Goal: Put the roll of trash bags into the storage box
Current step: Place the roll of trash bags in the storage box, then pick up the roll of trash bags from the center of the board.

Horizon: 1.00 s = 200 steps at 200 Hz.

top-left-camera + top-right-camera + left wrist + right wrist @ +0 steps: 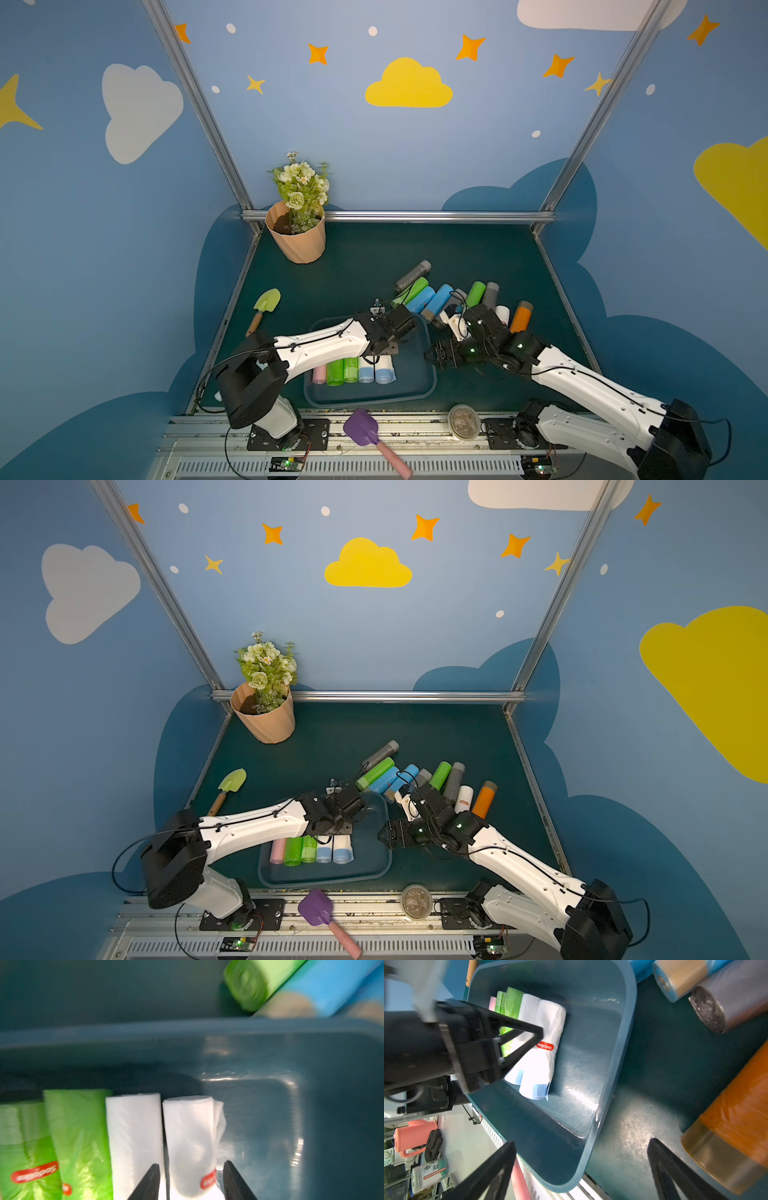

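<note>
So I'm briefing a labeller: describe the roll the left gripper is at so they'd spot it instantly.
Find the storage box, the blue-grey bin at the near edge of the table. Inside, a row of five rolls: pink, two green, two white. It is the white roll at the right end, flanked by the fingers of the left gripper.

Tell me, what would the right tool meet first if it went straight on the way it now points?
Probably the side wall of the storage box, right ahead of the open right tool. Height is unclear; it may pass over the rim instead.
</note>
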### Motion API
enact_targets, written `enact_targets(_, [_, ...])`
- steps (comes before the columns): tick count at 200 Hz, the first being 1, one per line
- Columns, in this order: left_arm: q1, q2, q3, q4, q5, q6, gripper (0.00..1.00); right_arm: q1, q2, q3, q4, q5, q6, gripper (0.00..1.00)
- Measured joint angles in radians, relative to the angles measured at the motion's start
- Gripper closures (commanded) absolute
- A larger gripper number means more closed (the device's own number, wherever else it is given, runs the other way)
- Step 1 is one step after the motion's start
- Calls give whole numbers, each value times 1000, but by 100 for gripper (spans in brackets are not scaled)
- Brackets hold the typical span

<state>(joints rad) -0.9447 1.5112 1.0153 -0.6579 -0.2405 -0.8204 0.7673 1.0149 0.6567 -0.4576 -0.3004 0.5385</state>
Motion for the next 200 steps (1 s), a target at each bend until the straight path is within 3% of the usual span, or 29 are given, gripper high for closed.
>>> enact_targets(32, [85,-100,59,53,92,130,43,-76,2,54,-14,-7,-26,3])
enact_targets(55, [170,-71,144,69,153,249,41,-120,24,91,-10,-7,-39,3])
enact_targets(94, [235,146,349,65,185,468,38,-169,115,97,-7,13,-45,3])
enact_targets(150, [322,525,714,4,251,711,35,-283,89,74,36,40,-40,3])
enact_targets(200, [356,764,980,-33,284,852,35,-380,102,63,41,10,-68,3])
